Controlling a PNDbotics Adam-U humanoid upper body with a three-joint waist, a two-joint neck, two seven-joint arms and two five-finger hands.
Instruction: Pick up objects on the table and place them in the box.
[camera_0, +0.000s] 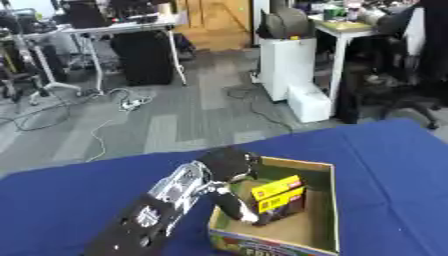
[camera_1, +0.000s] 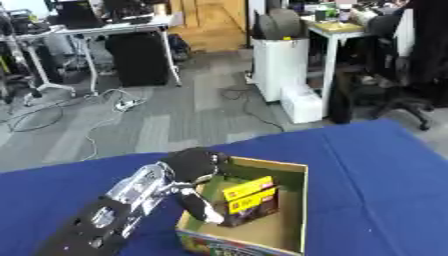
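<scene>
An open cardboard box (camera_0: 322, 200) sits on the blue table, near the front. Inside it stands a yellow and dark packet (camera_0: 278, 198), leaning a little. My left hand (camera_0: 226, 167) reaches in from the lower left and hangs over the box's left rim. Its fingers curl downward, and a pale fingertip (camera_0: 246, 216) sits beside the packet's lower left corner. I cannot tell whether the fingers still touch the packet. My right hand shows in neither view.
Blue cloth covers the table (camera_0: 394, 160), whose far edge runs across the middle of the view. Beyond it lie a grey floor with cables, a white cabinet (camera_0: 287, 62), desks and a black chair.
</scene>
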